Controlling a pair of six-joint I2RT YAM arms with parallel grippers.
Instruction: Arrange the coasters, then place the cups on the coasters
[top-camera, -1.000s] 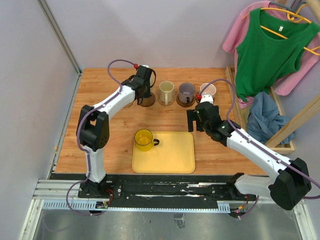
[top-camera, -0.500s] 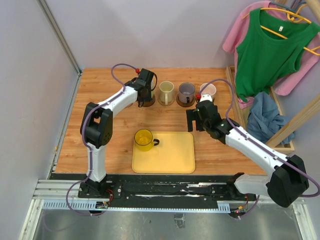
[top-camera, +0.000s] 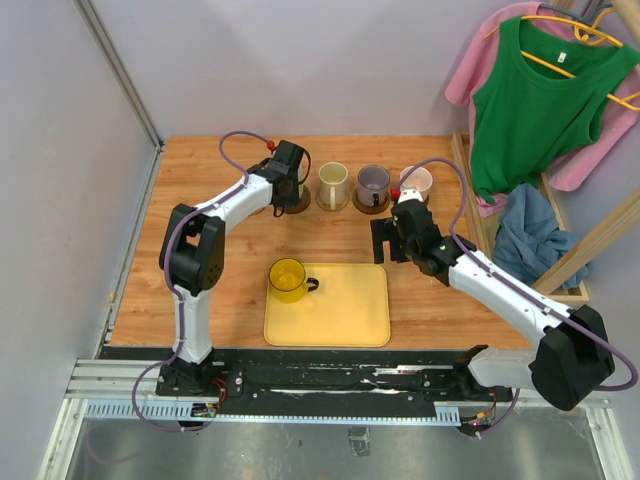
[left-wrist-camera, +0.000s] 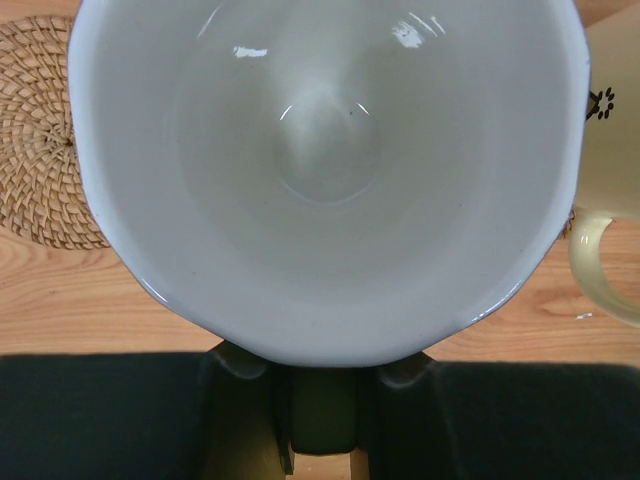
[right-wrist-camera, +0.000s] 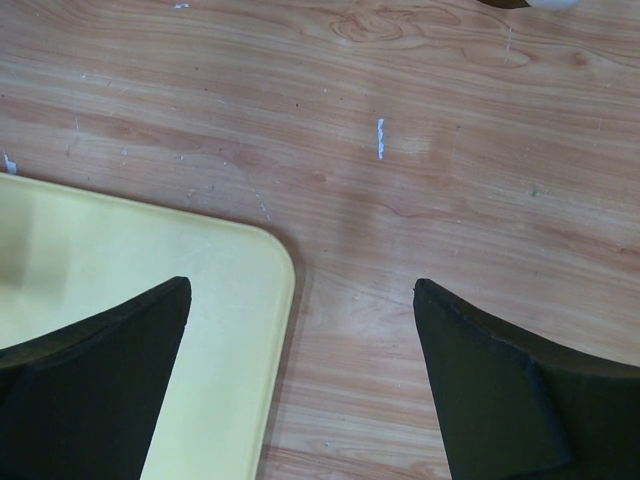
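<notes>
Left hand (top-camera: 289, 186) shifted, pinching white cup (left-wrist-camera: 320, 170); wrist view shows woven coaster (left-wrist-camera: 40, 150); right hand (right-wrist-camera: 300, 305) spread

No readable words, brands or numbers appeared anywhere. One small black printed motif (left-wrist-camera: 601, 102), too tiny to make out, stood on the pale cream cup (left-wrist-camera: 612, 160) at the left wrist view's right edge.
</notes>
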